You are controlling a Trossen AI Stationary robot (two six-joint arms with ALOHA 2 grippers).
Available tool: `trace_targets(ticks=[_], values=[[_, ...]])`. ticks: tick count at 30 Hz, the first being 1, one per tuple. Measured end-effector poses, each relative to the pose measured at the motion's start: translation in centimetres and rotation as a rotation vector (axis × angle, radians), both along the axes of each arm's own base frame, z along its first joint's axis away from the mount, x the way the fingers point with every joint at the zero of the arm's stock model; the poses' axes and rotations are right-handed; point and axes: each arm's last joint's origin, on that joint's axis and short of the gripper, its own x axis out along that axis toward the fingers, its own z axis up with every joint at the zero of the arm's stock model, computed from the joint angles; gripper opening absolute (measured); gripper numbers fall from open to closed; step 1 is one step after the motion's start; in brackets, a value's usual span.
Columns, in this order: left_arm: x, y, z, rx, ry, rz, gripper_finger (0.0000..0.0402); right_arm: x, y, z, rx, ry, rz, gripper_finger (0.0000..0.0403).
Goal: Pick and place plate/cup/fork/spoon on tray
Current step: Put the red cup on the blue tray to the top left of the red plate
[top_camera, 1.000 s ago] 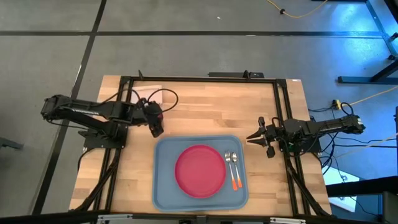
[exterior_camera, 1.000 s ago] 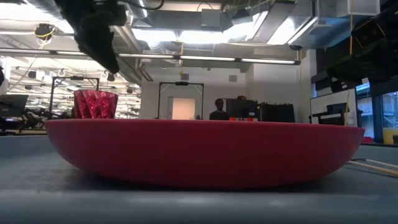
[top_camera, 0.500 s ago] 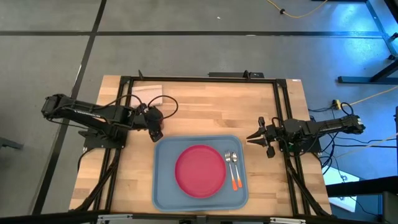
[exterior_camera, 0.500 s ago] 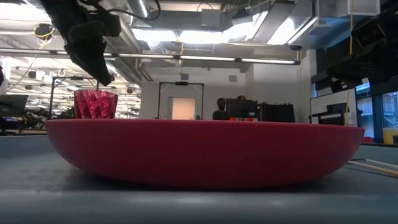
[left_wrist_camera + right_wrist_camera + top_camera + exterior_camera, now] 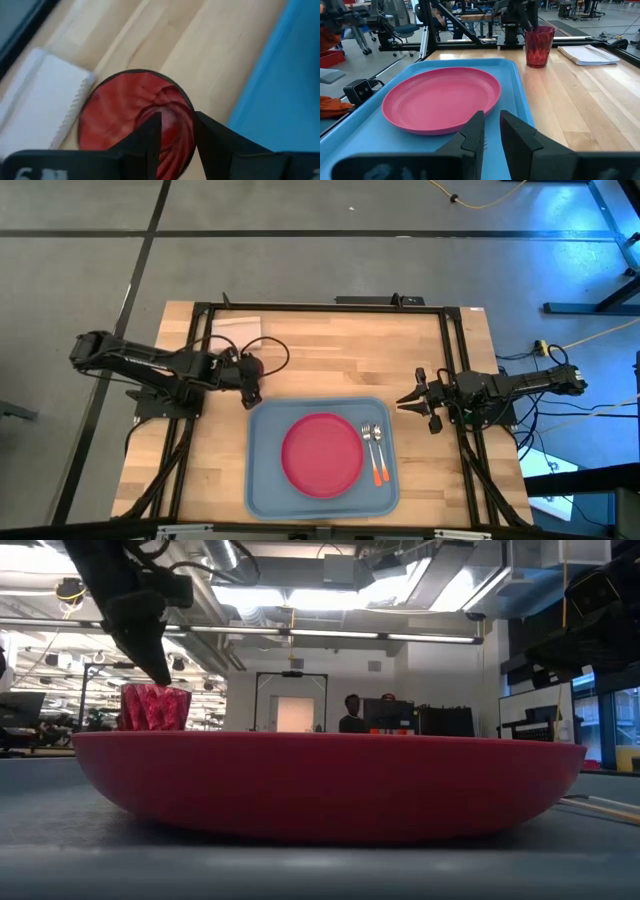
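The dark red cup stands upright on the wood just off the tray's far left corner; it also shows in the low view and the right wrist view. My left gripper is open over it, pointing down, with one finger inside the cup and one outside its tray-side wall. In the high view the gripper hides the cup. The pink-red plate lies in the blue-grey tray. The fork and the spoon lie side by side right of the plate. My right gripper waits, slightly open, at the tray's far right corner.
A white spiral-bound notepad lies at the table's far left, beyond the cup, and shows in the left wrist view. Black frame rails run along the table's sides. Bare wood lies between the tray and the far edge.
My left gripper has come down over the cup. Its fingertips now reach the cup's rim. The right arm, plate, fork and spoon have kept still.
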Motion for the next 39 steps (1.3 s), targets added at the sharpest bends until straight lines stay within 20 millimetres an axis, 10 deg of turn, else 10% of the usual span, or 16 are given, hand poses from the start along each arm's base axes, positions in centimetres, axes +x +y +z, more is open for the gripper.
trace_targets(ticks=[28,39], values=[[-0.5,0.7,0.4,0.221,-0.012,0.113,0.0108,0.0,0.0,0.0,0.0,0.0,0.0,0.0065],[-1.2,3.3,1.0,0.037,-0.008,0.332,0.0108,0.0,0.0,0.0,0.0,0.0,0.0,0.0065]])
